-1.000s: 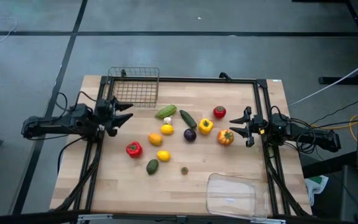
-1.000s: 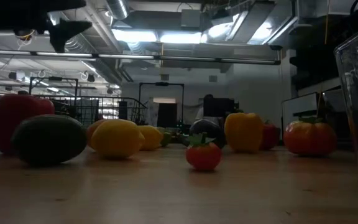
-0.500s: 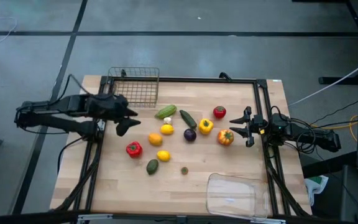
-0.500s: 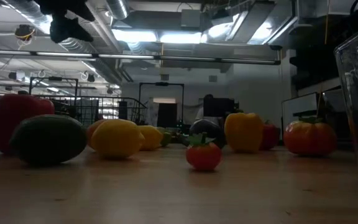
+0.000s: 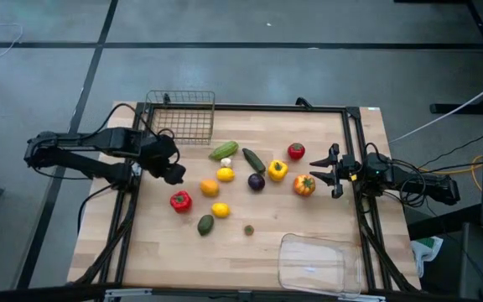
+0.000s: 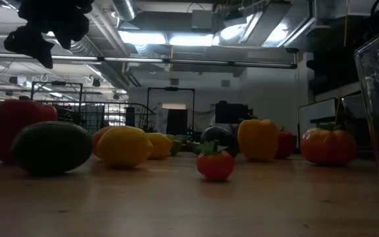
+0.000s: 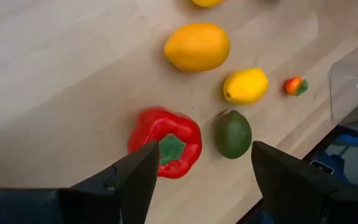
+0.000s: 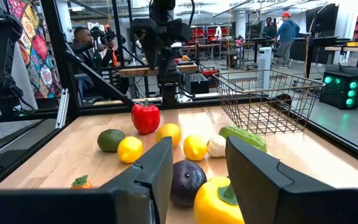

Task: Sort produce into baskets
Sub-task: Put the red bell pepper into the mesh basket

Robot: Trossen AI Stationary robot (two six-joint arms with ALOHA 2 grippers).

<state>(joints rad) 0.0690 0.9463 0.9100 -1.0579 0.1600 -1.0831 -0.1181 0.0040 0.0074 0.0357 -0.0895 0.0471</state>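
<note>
With its fingers spread and holding nothing, the left tool [image 7: 201, 171] hangs above the glossy red bell pepper [image 7: 166, 142] on the wooden bench [image 5: 309, 214]. A skewed descent could roll it into the dark green avocado [image 7: 233, 133] just beside. Farther off, the right tool [image 5: 324, 169] waits partly open beside the orange-red tomato [image 5: 303, 185]; the square wire-mesh basket [image 5: 180, 118] stands empty at the far edge.

- Both arms are dark, almost black, built of chunky jointed links
- The left arm [image 5: 82, 155] has a black cable looping along its top
- The right arm [image 5: 409, 180] trails black cables beside its rear links
- The left gripper [image 7: 197, 171] has two broad, flat, dark grey fingers with angled tips
- The right gripper [image 8: 197, 168] has the same blunt dark fingers
</note>
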